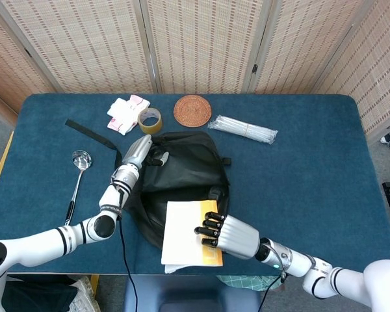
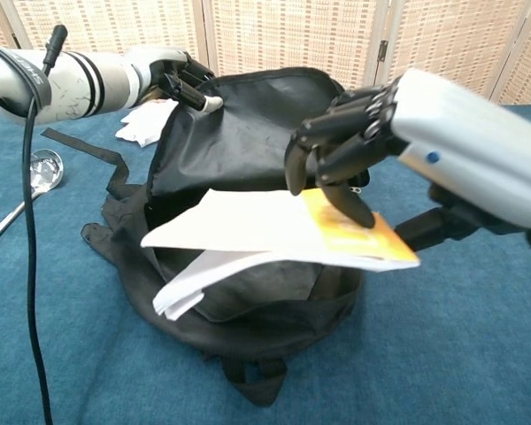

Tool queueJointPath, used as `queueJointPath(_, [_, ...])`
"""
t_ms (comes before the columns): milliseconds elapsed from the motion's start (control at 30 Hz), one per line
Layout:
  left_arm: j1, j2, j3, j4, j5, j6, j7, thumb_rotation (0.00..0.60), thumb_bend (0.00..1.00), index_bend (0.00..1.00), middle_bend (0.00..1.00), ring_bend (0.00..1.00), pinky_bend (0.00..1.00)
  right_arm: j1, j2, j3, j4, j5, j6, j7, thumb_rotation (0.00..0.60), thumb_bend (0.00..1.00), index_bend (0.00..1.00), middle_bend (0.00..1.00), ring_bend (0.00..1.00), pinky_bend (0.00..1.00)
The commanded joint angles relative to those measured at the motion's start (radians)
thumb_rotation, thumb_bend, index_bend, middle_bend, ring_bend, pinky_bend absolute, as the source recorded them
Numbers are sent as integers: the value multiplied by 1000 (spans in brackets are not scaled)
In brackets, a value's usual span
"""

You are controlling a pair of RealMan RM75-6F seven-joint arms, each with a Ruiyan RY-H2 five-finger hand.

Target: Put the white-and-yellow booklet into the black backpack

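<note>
The black backpack lies mid-table with its flap raised. My left hand grips the flap's upper edge and holds it up, so the mouth stays wide. My right hand grips the white-and-yellow booklet by its yellow end. The booklet hangs nearly flat just above the backpack's front opening, its white pages sagging toward the mouth. The booklet hides much of the backpack's inside.
At the back of the blue table lie a roll of tape, a white cloth, a round woven coaster and a bundle of clear straws. A ladle and a black strap are on the left.
</note>
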Motion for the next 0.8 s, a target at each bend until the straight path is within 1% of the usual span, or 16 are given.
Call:
queueJointPath(33, [1,3,1,-2,-3,-2,-3,600,622,676,408,343,163,32,-68,8,97,29,-34,23,600,638,793,490,520,431])
queueJointPath(233, [6,14,2,-15,-2,1,-11,600,622,676,408,341,162,72,-167,17,258,76,-71,74,600,641,794,493,521,435])
queueJointPath(400, [8,21,7,-25,-4,-6,-14,600,622,676,408,338,159,107,-256,24,418,110,-96,90,600,642,805,498,528,435])
queueJointPath(567, [10,28,12,-32,0,-9,-20,600,622,675,408,336,153,146,-332,28,555,137,-112,84,600,642,806,498,531,434])
queueJointPath(700, [14,37,12,-39,4,-10,-28,600,623,675,408,335,153,171,-371,18,627,154,-136,84,600,642,806,499,541,433])
queueJointPath(800, [18,43,13,-43,6,-13,-34,600,622,675,408,333,153,186,-396,5,677,161,-159,56,600,642,806,501,541,420])
